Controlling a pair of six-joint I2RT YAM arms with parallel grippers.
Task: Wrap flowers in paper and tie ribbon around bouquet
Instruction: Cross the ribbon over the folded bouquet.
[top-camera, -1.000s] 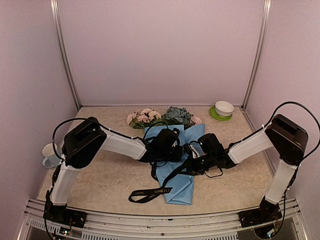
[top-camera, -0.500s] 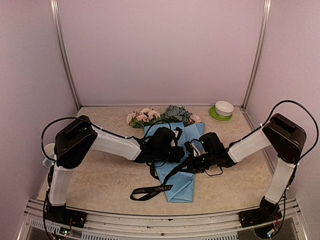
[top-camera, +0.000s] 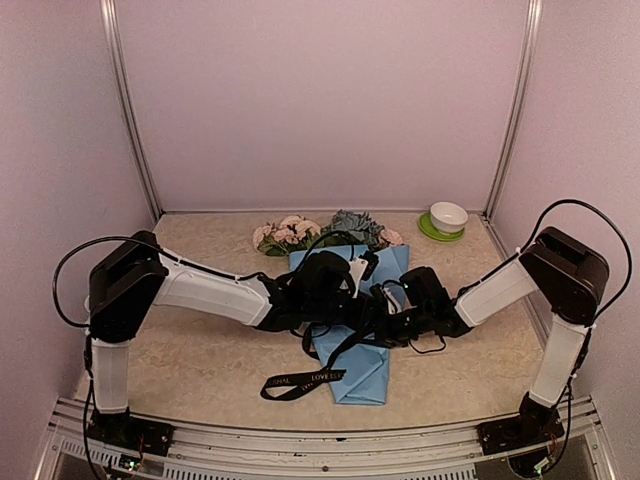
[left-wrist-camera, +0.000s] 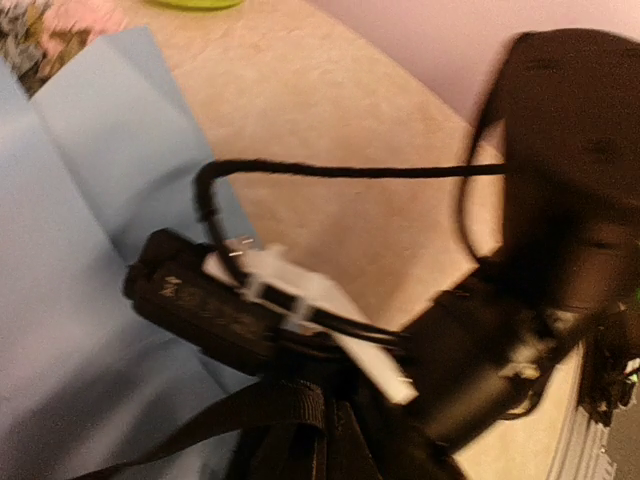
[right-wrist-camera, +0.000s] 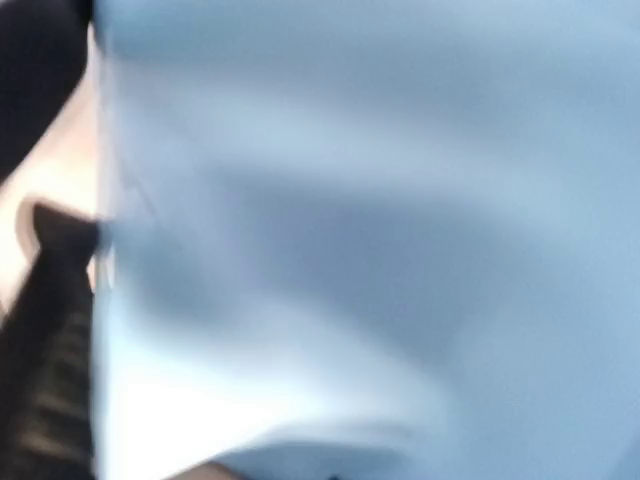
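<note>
The bouquet lies on the table with its flowers (top-camera: 300, 233) at the far end and the light blue paper (top-camera: 360, 372) narrowing towards me. Both grippers meet low over the middle of the paper. My left gripper (top-camera: 368, 302) is shut on the black ribbon (top-camera: 310, 378), which folds over its fingertips (left-wrist-camera: 300, 415) in the left wrist view. The ribbon's loose end trails off the paper to the near left. My right gripper (top-camera: 386, 320) sits close against the left one. The right wrist view shows only blurred paper (right-wrist-camera: 400, 200) and a strip of ribbon (right-wrist-camera: 50, 350), so its fingers are hidden.
A white bowl on a green saucer (top-camera: 447, 218) stands at the back right corner. Pale walls close the table in on three sides. A metal rail (top-camera: 320, 440) runs along the near edge between the arm bases.
The left arm's elbow has dropped and swung left. Its gripper has pushed right over the paper, up against the right gripper. The ribbon's tail has barely shifted.
</note>
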